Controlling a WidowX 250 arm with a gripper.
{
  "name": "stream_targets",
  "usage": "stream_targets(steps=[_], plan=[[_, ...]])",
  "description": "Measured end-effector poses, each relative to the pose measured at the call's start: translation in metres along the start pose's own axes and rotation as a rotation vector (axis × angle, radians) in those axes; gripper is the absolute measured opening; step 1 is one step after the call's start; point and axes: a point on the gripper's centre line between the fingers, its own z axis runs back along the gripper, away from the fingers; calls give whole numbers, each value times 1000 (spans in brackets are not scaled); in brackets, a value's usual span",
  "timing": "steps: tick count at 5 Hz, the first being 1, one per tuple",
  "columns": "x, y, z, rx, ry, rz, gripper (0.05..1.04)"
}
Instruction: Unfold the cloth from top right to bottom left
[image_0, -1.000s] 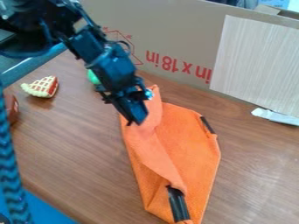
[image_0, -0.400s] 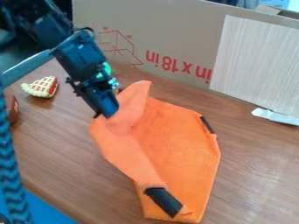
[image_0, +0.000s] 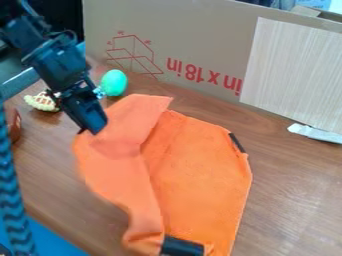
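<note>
The gripper (image_0: 92, 131) hangs at the left of the camera view, shut on the upper left part of the orange cloth (image_0: 194, 180). From there a lifted flap of the cloth drapes down toward the bottom, with its curled lower edge near the table's front. The right part of the cloth lies flat on the wooden table (image_0: 294, 200). One black patch shows on the cloth's right edge and another at its bottom.
A green egg-shaped toy (image_0: 114, 82) stands just behind the gripper, and a toy pie slice (image_0: 43, 102) lies to its left. A cardboard box (image_0: 200, 50) walls off the back. A white strip (image_0: 315, 133) lies at the right.
The gripper has moved left, drawing the cloth's flap with it. The cloth is spread wider to the left, its lower black patch has swung left, and the green toy has come into full view.
</note>
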Motion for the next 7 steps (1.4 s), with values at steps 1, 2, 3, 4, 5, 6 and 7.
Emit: stream_targets(steps=[1, 2, 3, 4, 5, 6, 7], plan=[[-9, 9, 1, -3, -17, 50, 69], [-15, 14, 12, 20, -62, 69, 69], [-21, 17, 12, 18, -70, 75, 69], [-30, 22, 21, 65, -135, 100, 69], [-38, 27, 19, 79, -142, 105, 69], [-42, 32, 26, 112, -189, 93, 80], [-49, 38, 29, 113, -219, 115, 112]])
